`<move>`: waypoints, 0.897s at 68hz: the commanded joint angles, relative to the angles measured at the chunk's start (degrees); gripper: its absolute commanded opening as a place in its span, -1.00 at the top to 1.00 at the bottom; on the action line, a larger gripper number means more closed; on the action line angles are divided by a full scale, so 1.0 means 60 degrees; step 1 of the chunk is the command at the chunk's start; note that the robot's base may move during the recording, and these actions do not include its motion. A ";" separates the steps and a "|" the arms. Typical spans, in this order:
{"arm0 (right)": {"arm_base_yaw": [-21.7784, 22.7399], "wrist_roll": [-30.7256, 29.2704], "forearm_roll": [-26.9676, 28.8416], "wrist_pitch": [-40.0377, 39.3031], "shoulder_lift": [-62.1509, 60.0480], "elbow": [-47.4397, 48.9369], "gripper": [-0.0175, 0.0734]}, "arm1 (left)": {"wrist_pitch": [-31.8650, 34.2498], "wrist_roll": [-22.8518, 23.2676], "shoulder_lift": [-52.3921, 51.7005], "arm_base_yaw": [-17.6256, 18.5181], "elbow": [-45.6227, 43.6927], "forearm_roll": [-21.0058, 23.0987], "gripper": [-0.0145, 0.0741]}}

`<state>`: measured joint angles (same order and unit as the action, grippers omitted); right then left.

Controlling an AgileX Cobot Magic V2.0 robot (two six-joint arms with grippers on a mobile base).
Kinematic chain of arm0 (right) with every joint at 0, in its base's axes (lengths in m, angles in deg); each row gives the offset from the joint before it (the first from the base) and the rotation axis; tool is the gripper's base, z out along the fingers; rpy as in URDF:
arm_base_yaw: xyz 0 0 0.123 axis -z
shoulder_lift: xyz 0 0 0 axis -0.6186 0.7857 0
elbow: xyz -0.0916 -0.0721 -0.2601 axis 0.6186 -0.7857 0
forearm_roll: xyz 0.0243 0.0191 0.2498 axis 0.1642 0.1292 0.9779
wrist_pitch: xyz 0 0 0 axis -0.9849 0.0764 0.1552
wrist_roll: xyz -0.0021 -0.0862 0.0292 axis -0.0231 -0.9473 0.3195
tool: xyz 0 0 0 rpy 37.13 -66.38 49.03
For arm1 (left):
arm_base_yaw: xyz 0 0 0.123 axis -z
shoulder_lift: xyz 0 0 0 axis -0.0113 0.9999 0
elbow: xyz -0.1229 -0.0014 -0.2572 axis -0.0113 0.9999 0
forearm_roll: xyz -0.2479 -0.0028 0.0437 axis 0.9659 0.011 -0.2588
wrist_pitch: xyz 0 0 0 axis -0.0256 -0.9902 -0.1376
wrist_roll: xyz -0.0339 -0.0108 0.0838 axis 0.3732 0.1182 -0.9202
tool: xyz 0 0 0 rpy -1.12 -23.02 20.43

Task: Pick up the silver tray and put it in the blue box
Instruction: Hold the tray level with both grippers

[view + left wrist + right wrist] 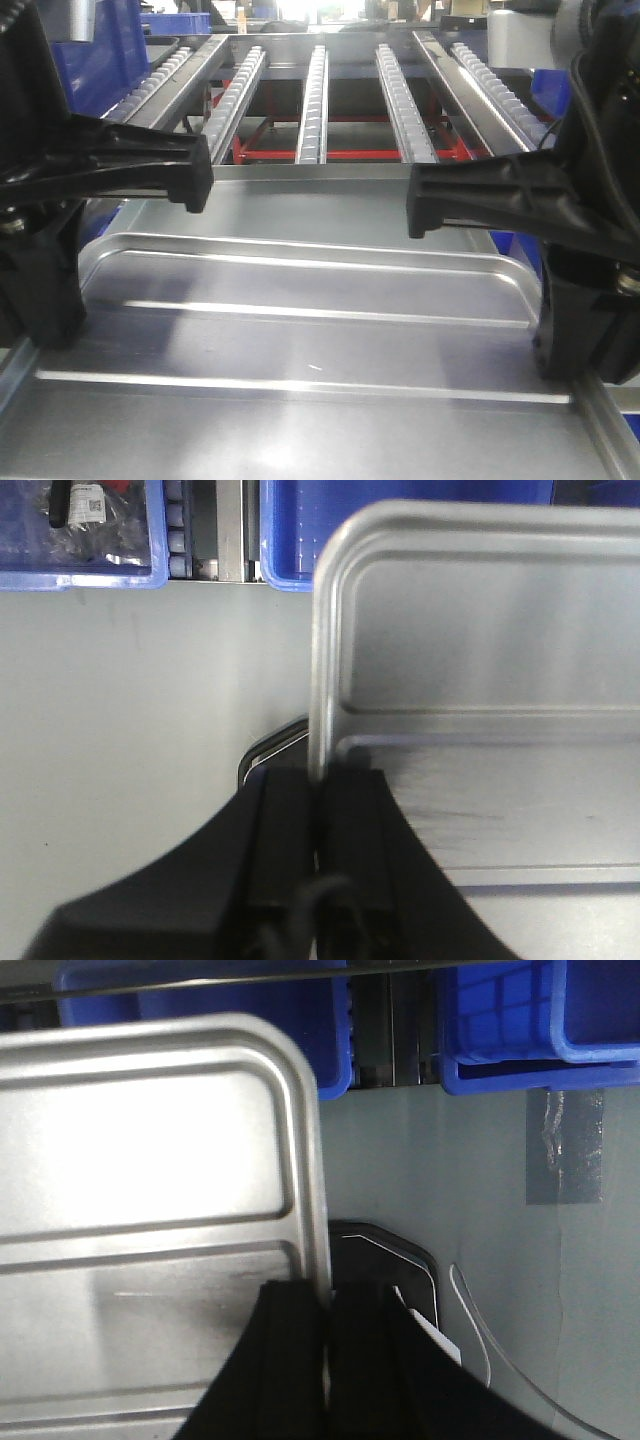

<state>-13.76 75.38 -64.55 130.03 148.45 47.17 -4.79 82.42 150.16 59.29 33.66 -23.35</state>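
Note:
The silver tray (310,290) fills the front view, level, with its two long ridges running across. My left gripper (318,780) is shut on the tray's left rim (322,660), one finger on each side of it. The right gripper (328,1295) is shut on the tray's right rim (312,1160) in the same way. The tray (150,1160) hangs over a grey surface. Beyond its far edge a blue box (290,540) shows, partly hidden behind the tray, with its corner (330,1040) in the right wrist view.
A roller rack (315,90) on a red frame (350,155) stands straight ahead. A blue bin of bagged parts (80,530) sits far left, another blue bin (540,1020) far right. A dark rounded-corner object (400,1260) lies under the tray's right edge, beside a thin white cable (480,1340).

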 commanded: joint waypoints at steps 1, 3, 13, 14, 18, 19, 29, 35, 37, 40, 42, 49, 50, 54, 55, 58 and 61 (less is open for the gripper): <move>-0.0025 0.0051 -0.0286 -0.0549 -0.0296 0.0272 0.46 | 0.0243 -0.0030 -0.0272 0.0138 -0.0243 0.0194 0.90; -0.0025 0.0051 -0.0286 -0.0549 -0.0296 0.0272 0.46 | 0.0243 -0.0030 -0.0272 0.0138 -0.0243 0.0206 0.90; -0.0025 0.0051 -0.0286 -0.0542 -0.0296 0.0272 0.46 | 0.0243 -0.0030 -0.0272 0.0138 -0.0243 0.0206 0.90; -0.0025 0.0051 -0.0286 -0.0542 -0.0296 0.0272 0.46 | 0.0243 -0.0030 -0.0272 0.0138 -0.0243 0.0206 0.90; -0.0025 0.0051 -0.0286 -0.0532 -0.0296 0.0272 0.46 | 0.0243 -0.0030 -0.0272 0.0138 -0.0243 0.0206 0.90; -0.0025 0.0051 -0.0286 -0.0532 -0.0296 0.0272 0.46 | 0.0243 -0.0030 -0.0272 0.0138 -0.0243 0.0206 0.90; -0.0025 0.0051 -0.0286 -0.0532 -0.0296 0.0272 0.46 | 0.0243 -0.0030 -0.0272 0.0138 -0.0243 0.0206 0.90; -0.0025 0.0051 -0.0286 -0.0532 -0.0296 0.0272 0.46 | 0.0243 -0.0030 -0.0272 0.0138 -0.0243 0.0206 0.90; -0.0025 0.0051 -0.0286 -0.0532 -0.0296 0.0272 0.46 | 0.0243 -0.0030 -0.0272 0.0138 -0.0243 0.0206 0.90; -0.0025 0.0051 -0.0286 -0.0532 -0.0296 0.0272 0.46 | 0.0243 -0.0030 -0.0272 0.0138 -0.0243 0.0206 0.90; -0.0025 0.0051 -0.0286 -0.0532 -0.0296 0.0272 0.46 | 0.0243 -0.0030 -0.0272 0.0138 -0.0243 0.0206 0.90; -0.0025 0.0051 -0.0286 -0.0532 -0.0296 0.0272 0.46 | 0.0243 -0.0030 -0.0272 0.0138 -0.0243 0.0206 0.90; -0.0025 0.0051 -0.0286 -0.0532 -0.0296 0.0272 0.46 | 0.0243 -0.0030 -0.0272 0.0138 -0.0243 0.0206 0.90; -0.0025 0.0051 -0.0286 -0.0532 -0.0296 0.0272 0.46 | 0.0243 -0.0030 -0.0272 0.0138 -0.0243 0.0206 0.90; -0.0025 0.0051 -0.0286 -0.0532 -0.0296 0.0272 0.46 | 0.0243 -0.0030 -0.0272 0.0138 -0.0243 0.0206 0.90; -0.0025 0.0051 -0.0286 -0.0532 -0.0296 0.0272 0.46 | 0.0243 -0.0030 -0.0272 0.0138 -0.0243 0.0206 0.90; -0.0025 0.0051 -0.0286 -0.0532 -0.0296 0.0272 0.46 | 0.0243 -0.0030 -0.0272 0.0138 -0.0243 0.0206 0.90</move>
<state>-13.76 75.38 -64.55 130.03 148.45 47.17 -4.79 82.42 150.16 59.29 33.66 -23.24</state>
